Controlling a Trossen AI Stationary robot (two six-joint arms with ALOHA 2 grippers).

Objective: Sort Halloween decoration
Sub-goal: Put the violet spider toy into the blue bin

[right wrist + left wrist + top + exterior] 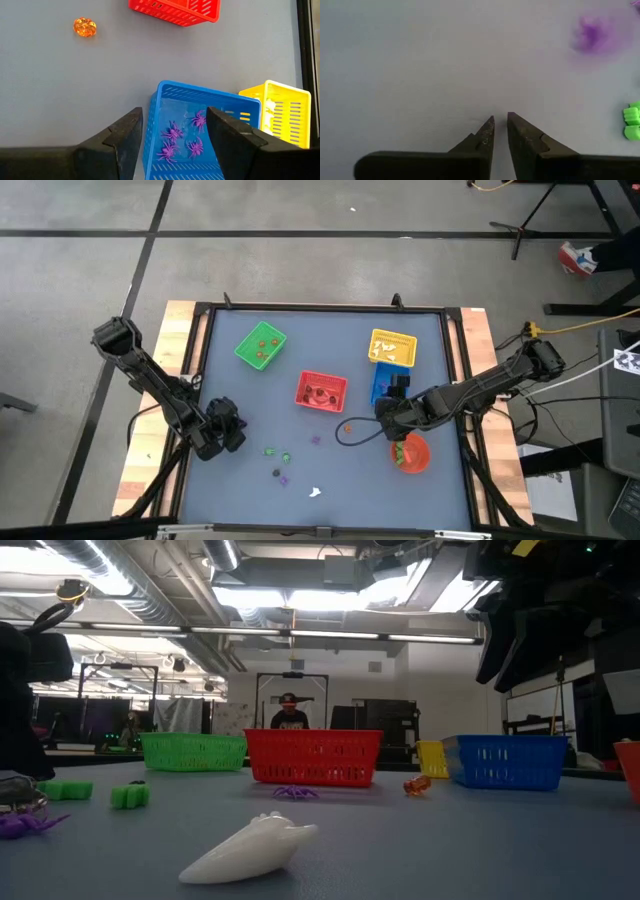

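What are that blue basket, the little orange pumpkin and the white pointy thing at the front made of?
The blue basket looks like thin moulded plastic: its walls are slotted and evenly coloured. The orange pumpkin seems to be translucent, glossy plastic or resin, since light glints through it. The white pointy piece looks like smooth, opaque hard plastic with a soft sheen, though that is only a guess.

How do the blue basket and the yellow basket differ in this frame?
The blue basket holds purple spiders; the yellow basket holds pale pieces. Blue lies directly beneath the right pincer; yellow sits beyond it, nearer the table's far edge. Both are slotted square plastic baskets, side by side.
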